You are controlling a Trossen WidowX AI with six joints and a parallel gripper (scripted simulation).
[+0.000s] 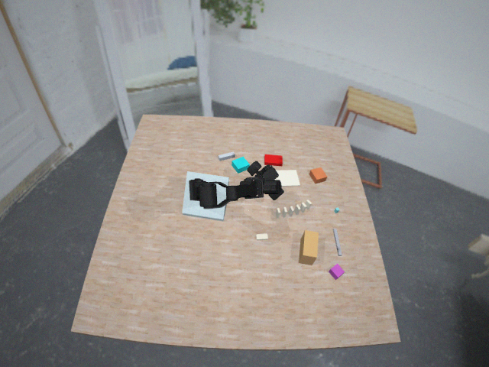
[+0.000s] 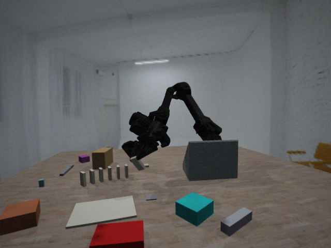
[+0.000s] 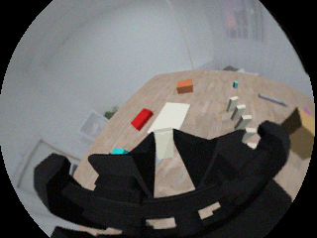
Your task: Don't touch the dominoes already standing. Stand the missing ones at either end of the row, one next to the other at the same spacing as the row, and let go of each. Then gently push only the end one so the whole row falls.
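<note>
My gripper [image 2: 134, 158] [image 3: 162, 133] is shut on a cream domino [image 2: 138, 164] [image 3: 164, 145]. It holds the domino tilted above the table, off the robot-side end of the row. Several cream dominoes stand upright in a spaced row; the end one nearest the arm [image 1: 277, 212] [image 2: 126, 171] and the far end one [image 1: 309, 204] [image 2: 83, 179] [image 3: 232, 104] both stand. Another cream domino [image 1: 261, 237] [image 2: 146, 165] lies flat on the table, apart from the row. In the top view, the arm hides the fingertips and the held domino.
A tan box [image 1: 309, 245] [image 2: 99, 160] stands beside the row. A cream flat panel [image 1: 289, 178] [image 2: 104, 211], red block [image 1: 273, 160], orange block [image 1: 318, 174] and teal block [image 1: 240, 164] lie on the other side. A small teal cube [image 1: 336, 209] is beyond the far end.
</note>
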